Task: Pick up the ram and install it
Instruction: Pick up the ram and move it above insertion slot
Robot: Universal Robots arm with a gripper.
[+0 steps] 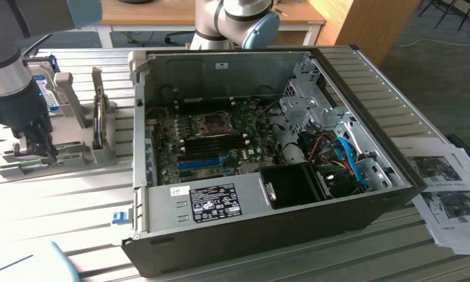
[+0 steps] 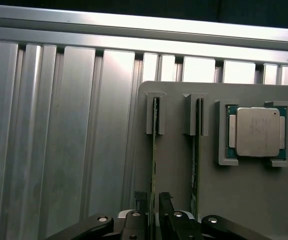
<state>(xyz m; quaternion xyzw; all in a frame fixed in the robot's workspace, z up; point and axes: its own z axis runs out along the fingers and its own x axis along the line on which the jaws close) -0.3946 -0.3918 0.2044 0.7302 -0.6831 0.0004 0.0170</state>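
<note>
Exterior view: the work surface is a ribbed aluminium table (image 1: pixel 63 194) with its slats running left to right. On the far side of the room is a wooden desk (image 1: pixel 298 23), and grey carpet (image 1: pixel 446 70) shows at the exterior view's right. Printed sheets (image 1: pixel 446 188) lie on the table just beside the right wall of the computer case (image 1: pixel 258 241).

The case lies on its side with the panel off and the motherboard (image 1: pixel 219 141) facing up. The CPU socket (image 1: pixel 214 122) sits toward the far side of the board and a blue slot (image 1: pixel 200 163) nearer.

At the exterior view's left, near the case, sits a grey fixture (image 1: pixel 78 154) with a hard drive (image 1: pixel 47 88) standing upright at its far end. The arm (image 1: pixel 7 76) comes down over the fixture's near end, with the gripper (image 1: pixel 35 147) low over it.

Wrist view, added detail: the fixture's flat plate carries two slotted clips, each holding a green stick on edge.
- The ram (image 2: pixel 154 150) is the stick running between the gripper's fingers (image 2: pixel 141 197).
- A second stick (image 2: pixel 197 150) lies parallel, just beside it.
- A CPU (image 2: pixel 257 131) sits in a square nest beside that second stick.

The fingers stand apart, one on each side of the ram's edge, with a slim gap on either side, so nothing is clamped. The ram is seated in its clip on the fixture, outside the case.
</note>
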